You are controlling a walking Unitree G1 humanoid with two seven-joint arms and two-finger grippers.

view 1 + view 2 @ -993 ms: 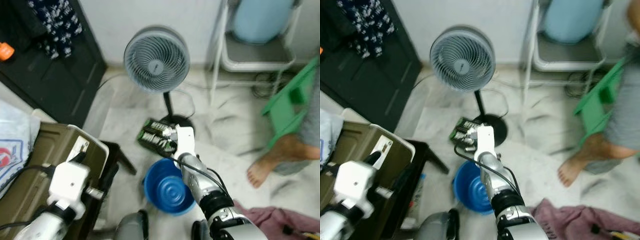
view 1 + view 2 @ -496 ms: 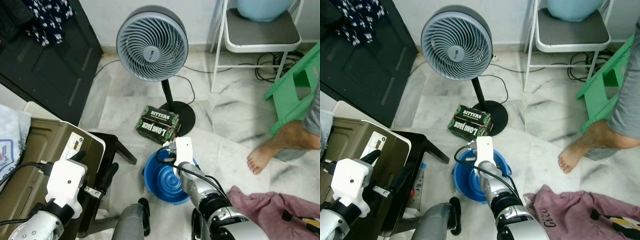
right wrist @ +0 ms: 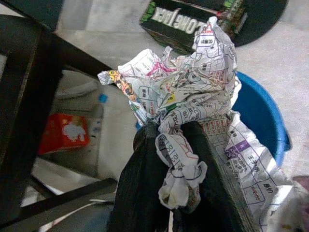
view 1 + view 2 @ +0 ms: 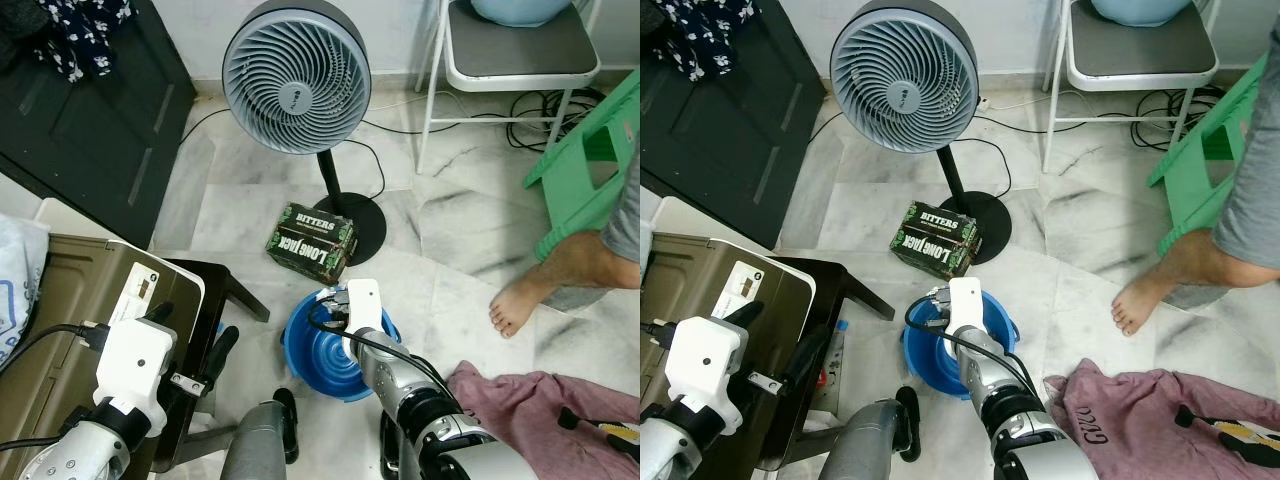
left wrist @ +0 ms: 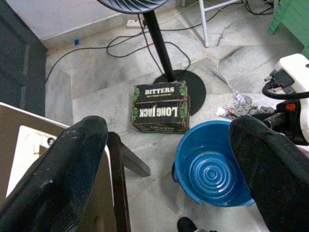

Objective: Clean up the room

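Marble floor spreads below the head camera, with a standing fan (image 4: 296, 75), a Long Jack carton (image 4: 311, 241) at its base and a blue basin (image 4: 330, 350) nearer the robot; the right gripper (image 4: 340, 310) hangs over the basin's far rim. Left wrist view: the left gripper (image 5: 164, 159), fingers wide apart, idles above the basin. Right wrist view: black fingers (image 3: 145, 193) are clamped on crumpled newspaper (image 3: 186, 104), the basin directly beneath, so release looks like a straight drop.

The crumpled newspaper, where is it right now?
The crumpled newspaper is pinched in the right gripper, over the blue bucket on the floor, near the Long Jack box.
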